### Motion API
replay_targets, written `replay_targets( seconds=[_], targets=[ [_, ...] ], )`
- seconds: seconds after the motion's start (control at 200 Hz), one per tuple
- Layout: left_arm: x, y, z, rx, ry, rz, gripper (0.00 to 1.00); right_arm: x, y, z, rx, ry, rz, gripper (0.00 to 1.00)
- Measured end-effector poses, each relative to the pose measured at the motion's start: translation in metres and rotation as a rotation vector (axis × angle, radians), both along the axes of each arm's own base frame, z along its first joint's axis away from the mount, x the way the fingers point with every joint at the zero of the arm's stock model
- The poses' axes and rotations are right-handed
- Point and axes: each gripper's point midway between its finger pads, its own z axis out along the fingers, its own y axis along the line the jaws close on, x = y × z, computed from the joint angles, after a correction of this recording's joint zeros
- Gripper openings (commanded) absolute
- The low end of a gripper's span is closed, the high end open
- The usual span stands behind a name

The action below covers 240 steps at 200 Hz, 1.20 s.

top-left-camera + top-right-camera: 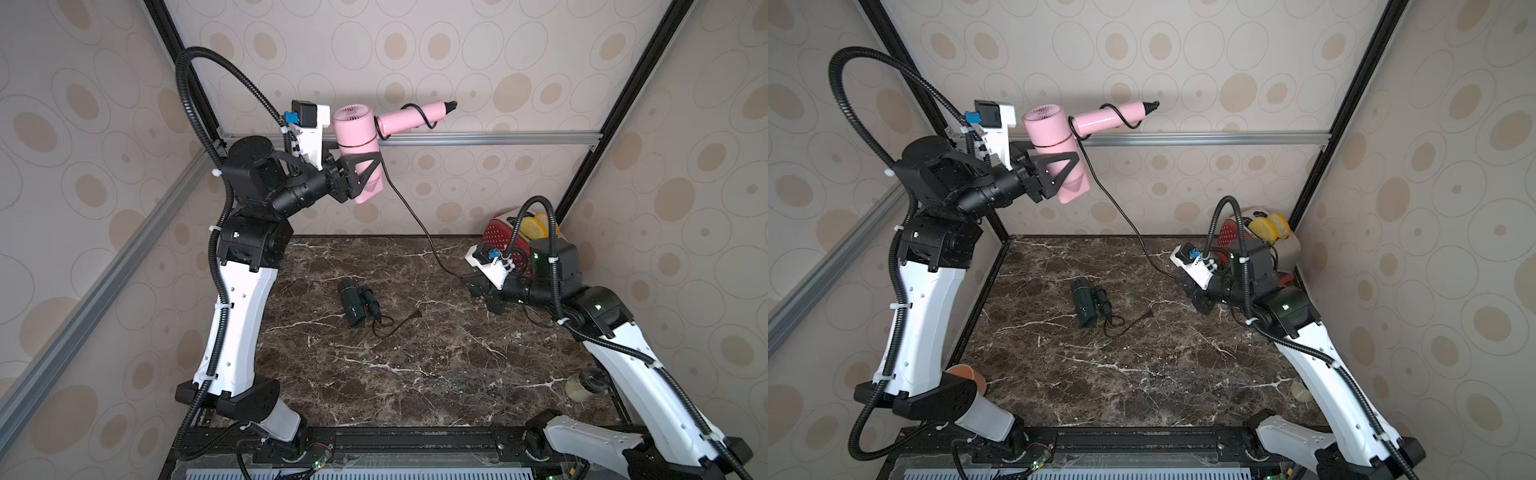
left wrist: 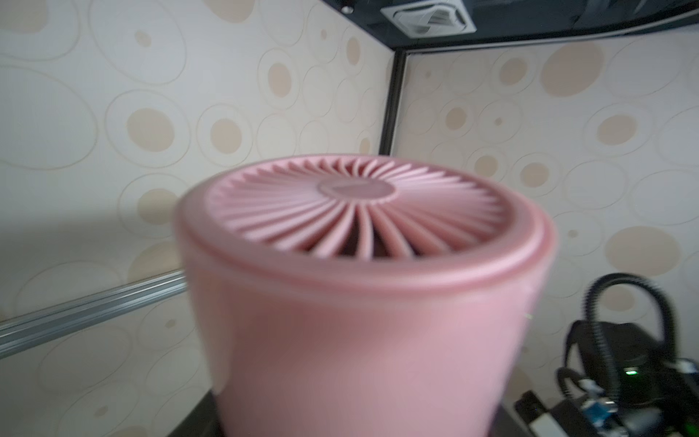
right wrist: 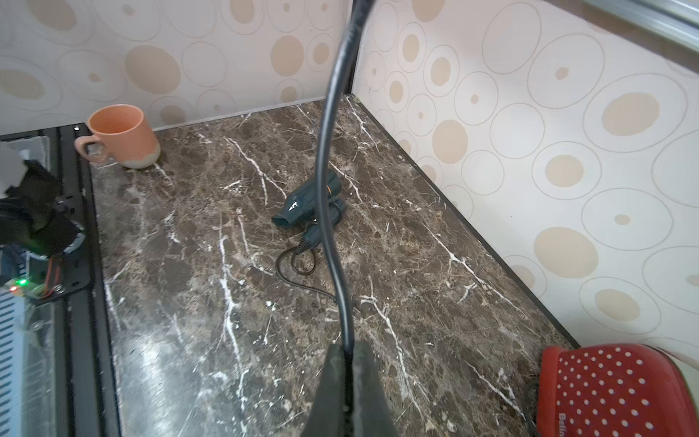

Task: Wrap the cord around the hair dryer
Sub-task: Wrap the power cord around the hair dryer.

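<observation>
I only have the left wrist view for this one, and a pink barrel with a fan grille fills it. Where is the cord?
Observer: The cord loops loosely around the handle of the pink hair dryer, then drops toward the table.
Operator: Is anything holding that hanging part?
Observer: Yes, the right claw is shut on it, low near the table's far right corner.
Operator: Anything else lying around?
Observer: A dark green hair dryer lies on the table near the middle.
</observation>
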Motion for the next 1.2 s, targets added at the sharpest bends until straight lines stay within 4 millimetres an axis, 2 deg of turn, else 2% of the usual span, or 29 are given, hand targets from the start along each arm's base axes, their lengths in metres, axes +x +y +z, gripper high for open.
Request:
replay_targets(
  seconds=[0.1,0.19,0.265,0.355,0.436,0.506,0.571,0.646,0.706,0.776,0.856,0.931,0.991,1.061,1.127,1.202],
  targets=[
    [0.033,0.016,-0.039,0.076,0.088,0.084,0.00,-0.024,-0.008,0.021,-0.004,-0.029,0.011,0.00],
    [0.057,0.028,-0.081,0.141,0.187,0.138,0.00,-0.037,-0.016,0.043,-0.001,-0.066,0.001,0.00],
    [0.068,0.033,-0.118,0.197,0.275,0.163,0.00,-0.041,-0.025,0.067,0.011,-0.112,-0.020,0.00],
    [0.072,0.034,-0.159,0.253,0.378,0.164,0.00,-0.044,-0.033,0.103,0.032,-0.194,-0.042,0.00],
    [0.064,0.025,-0.190,0.299,0.457,0.122,0.00,-0.041,-0.038,0.137,0.048,-0.288,-0.064,0.00],
    [0.048,0.009,-0.213,0.342,0.521,0.062,0.00,-0.032,-0.040,0.161,0.041,-0.372,-0.091,0.00],
    [0.024,-0.014,-0.228,0.370,0.571,-0.031,0.00,-0.021,-0.040,0.177,0.024,-0.448,-0.118,0.00],
    [-0.016,-0.045,-0.239,0.390,0.627,-0.176,0.00,-0.003,-0.036,0.191,-0.004,-0.529,-0.147,0.00],
    [-0.048,-0.066,-0.238,0.396,0.652,-0.285,0.00,0.016,-0.031,0.199,-0.032,-0.577,-0.171,0.00],
    [-0.087,-0.087,-0.228,0.374,0.670,-0.416,0.00,0.046,-0.028,0.207,-0.052,-0.618,-0.214,0.00],
    [-0.131,-0.106,-0.204,0.323,0.668,-0.552,0.00,0.095,-0.031,0.204,-0.070,-0.612,-0.283,0.00],
    [-0.160,-0.113,-0.175,0.249,0.654,-0.640,0.00,0.139,-0.040,0.195,-0.071,-0.580,-0.340,0.00],
    [-0.173,-0.114,-0.145,0.158,0.613,-0.685,0.00,0.170,-0.049,0.181,-0.059,-0.530,-0.369,0.00],
    [-0.180,-0.111,-0.110,0.060,0.549,-0.704,0.00,0.195,-0.056,0.163,-0.044,-0.469,-0.384,0.00],
    [-0.176,-0.104,-0.081,-0.019,0.484,-0.686,0.00,0.205,-0.058,0.145,-0.025,-0.409,-0.373,0.00],
    [-0.169,-0.098,-0.060,-0.084,0.437,-0.660,0.00,0.206,-0.051,0.126,0.005,-0.353,-0.338,0.00]
  ],
)
